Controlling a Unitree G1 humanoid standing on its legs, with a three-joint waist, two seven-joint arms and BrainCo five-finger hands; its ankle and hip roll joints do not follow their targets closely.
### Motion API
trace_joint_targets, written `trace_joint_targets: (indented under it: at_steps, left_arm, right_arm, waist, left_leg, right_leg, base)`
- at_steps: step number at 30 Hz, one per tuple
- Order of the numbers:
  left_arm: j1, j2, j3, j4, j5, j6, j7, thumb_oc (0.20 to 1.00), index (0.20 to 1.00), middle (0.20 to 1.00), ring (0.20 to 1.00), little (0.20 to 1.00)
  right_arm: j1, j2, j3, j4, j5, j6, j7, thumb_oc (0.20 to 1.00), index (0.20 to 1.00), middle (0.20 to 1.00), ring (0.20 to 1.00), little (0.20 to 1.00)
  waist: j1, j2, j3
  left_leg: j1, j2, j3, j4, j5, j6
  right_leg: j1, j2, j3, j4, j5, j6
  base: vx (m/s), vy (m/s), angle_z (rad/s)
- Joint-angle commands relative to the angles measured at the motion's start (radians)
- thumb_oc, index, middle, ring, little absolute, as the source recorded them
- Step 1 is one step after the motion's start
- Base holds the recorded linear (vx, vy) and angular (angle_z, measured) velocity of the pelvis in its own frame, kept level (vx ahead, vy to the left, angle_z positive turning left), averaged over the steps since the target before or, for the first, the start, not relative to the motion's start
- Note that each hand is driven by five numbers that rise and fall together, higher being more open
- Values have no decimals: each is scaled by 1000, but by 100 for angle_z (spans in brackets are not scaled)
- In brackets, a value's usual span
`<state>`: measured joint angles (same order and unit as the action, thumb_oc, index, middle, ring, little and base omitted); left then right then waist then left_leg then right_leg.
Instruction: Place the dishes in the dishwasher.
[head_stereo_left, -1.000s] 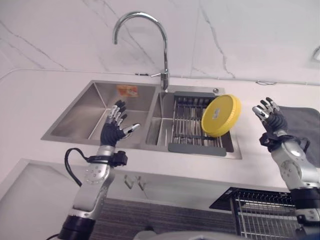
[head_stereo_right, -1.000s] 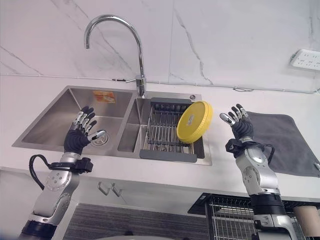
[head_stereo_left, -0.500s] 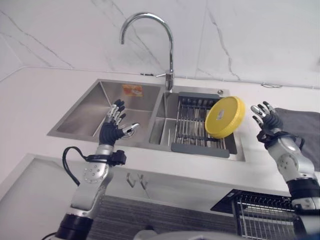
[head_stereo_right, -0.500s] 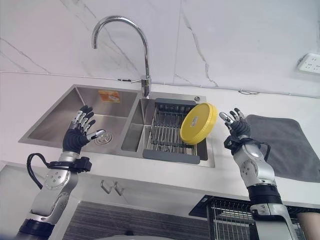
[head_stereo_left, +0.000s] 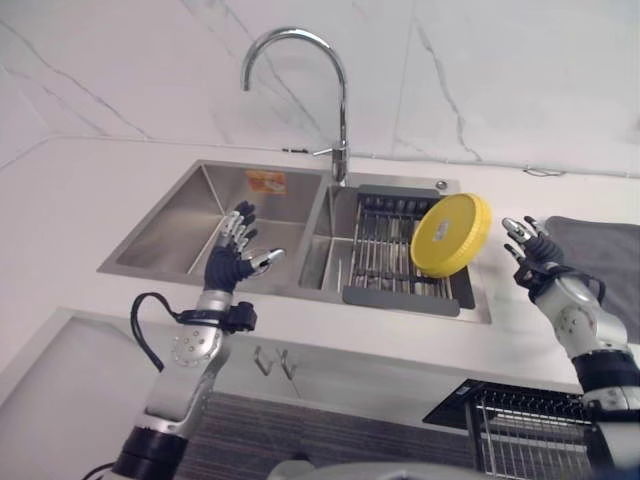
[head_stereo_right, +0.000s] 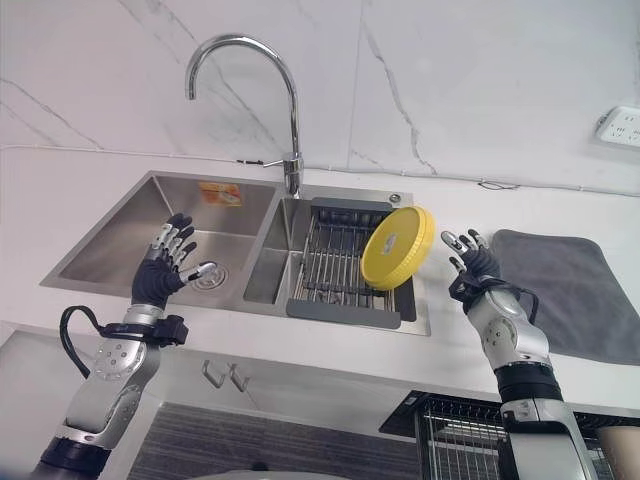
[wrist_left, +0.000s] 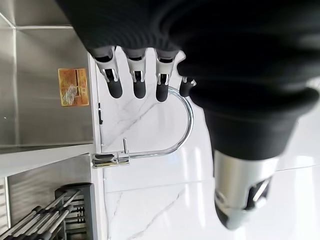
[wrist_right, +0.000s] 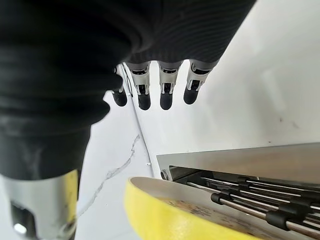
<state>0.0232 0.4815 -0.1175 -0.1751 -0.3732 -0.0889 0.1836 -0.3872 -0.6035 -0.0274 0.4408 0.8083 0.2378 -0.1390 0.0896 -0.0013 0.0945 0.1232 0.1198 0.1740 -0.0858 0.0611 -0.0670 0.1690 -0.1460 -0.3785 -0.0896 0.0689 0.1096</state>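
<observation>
My right hand, fingers spread and empty, hovers just right of the round yellow plate leaning tilted in the wire dish rack. My left hand hangs open over the steel sink.

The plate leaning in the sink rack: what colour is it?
Yellow. The plate shows best in the right eye view.

Bright even lighting, glare on the faucet (chrome), soft shadows in the sink.

Right hand lower and nearer the yellow plate than a second ago, fingers spread.
</observation>
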Motion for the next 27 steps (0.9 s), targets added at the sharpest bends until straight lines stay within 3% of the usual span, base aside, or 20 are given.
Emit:
trace_joint_targets:
  at_steps: [1,27]
  left_arm:
    - [-90,46,-2,7,-13,-47,0,1000,1000,1000,1000,1000]
    - [-90,58,-13,16,-31,-57,2,1000,1000,1000,1000,1000]
  right_arm:
    - [-133,-68,22,9,53,-16,35,1000,1000,1000,1000,1000]
    - [-231,-84,81,102,116,19,110,1000,1000,1000,1000,1000]
  waist:
    - [31,-35,-15]
    - [54,-33,-16]
  left_leg:
    - [29,39,-24,-2,-55,-31]
    - [31,35,-33,-2,-52,-33]
  right_leg:
    - [32,-34,15,2,-36,15]
    - [41,-34,-2,2,-40,11]
  base:
    - [-7,13,3]
    - [0,0,1]
